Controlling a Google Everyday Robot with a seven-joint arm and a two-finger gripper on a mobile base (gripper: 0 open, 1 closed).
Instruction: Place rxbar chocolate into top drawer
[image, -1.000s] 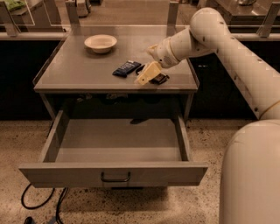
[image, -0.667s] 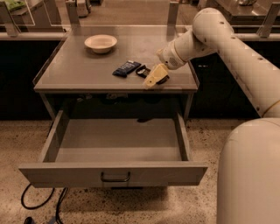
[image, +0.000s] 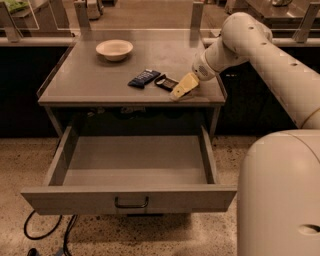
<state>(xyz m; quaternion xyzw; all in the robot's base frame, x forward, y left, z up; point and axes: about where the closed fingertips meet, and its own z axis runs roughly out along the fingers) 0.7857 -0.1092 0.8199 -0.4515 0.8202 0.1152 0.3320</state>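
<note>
The rxbar chocolate (image: 166, 82), a slim black-brown bar, lies flat on the grey tabletop (image: 90, 82) near its right front. My gripper (image: 182, 87) hangs low over the tabletop and over the bar's right half, hiding part of it, not around it. The top drawer (image: 75, 197) stands pulled fully open below the tabletop. Its inside is bare and its dark pull handle (image: 131, 202) shows at the centre of the front panel.
A dark blue wrapped bar (image: 144, 77) lies just left of the rxbar. A pale bowl (image: 114, 49) stands at the back left of the tabletop. My arm (image: 260, 55) reaches in from the right. Cables (image: 45, 232) lie on the speckled floor under the drawer front.
My gripper has shifted right, from over the rxbar to over its right end. The bar still lies partly hidden on the tabletop. The drawer and the other things have not moved.
</note>
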